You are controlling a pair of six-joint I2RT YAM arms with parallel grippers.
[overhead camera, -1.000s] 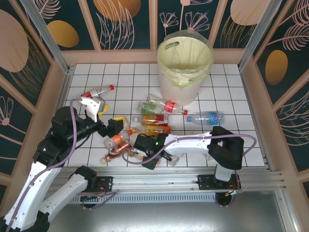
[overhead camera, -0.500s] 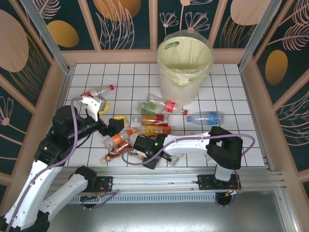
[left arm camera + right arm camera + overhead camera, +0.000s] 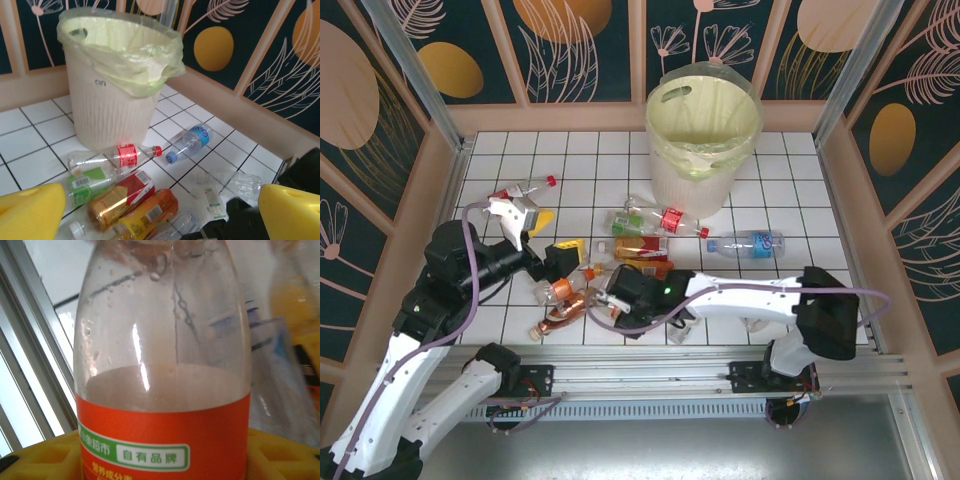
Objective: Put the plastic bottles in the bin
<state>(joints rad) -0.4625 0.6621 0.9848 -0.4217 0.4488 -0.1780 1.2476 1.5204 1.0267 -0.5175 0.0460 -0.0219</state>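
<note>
We see a white tiled table (image 3: 820, 200) with wooden rails around it. At its far edge stands the large round white bin (image 3: 685, 190), upright and lined with a pale yellow-green plastic bag. The small plastic bottles (image 3: 640, 255) lie on their sides on the tiles, most of them in a loose cluster between the bin and the arms' bases. The left gripper (image 3: 160, 215) hangs at the left side of that cluster, facing the bin, its yellow fingers (image 3: 30, 212) spread wide with nothing between them. The right gripper (image 3: 620, 292) reaches into the near edge of the cluster. Its yellow pads (image 3: 40, 460) lie against both sides of a clear bottle with an orange label (image 3: 160, 390), closed on it. A clear bottle with a blue label and blue cap (image 3: 745, 243) lies to the right, near the bin. A clear red-capped bottle (image 3: 523, 188) lies at the far left, well apart from the bin.
</note>
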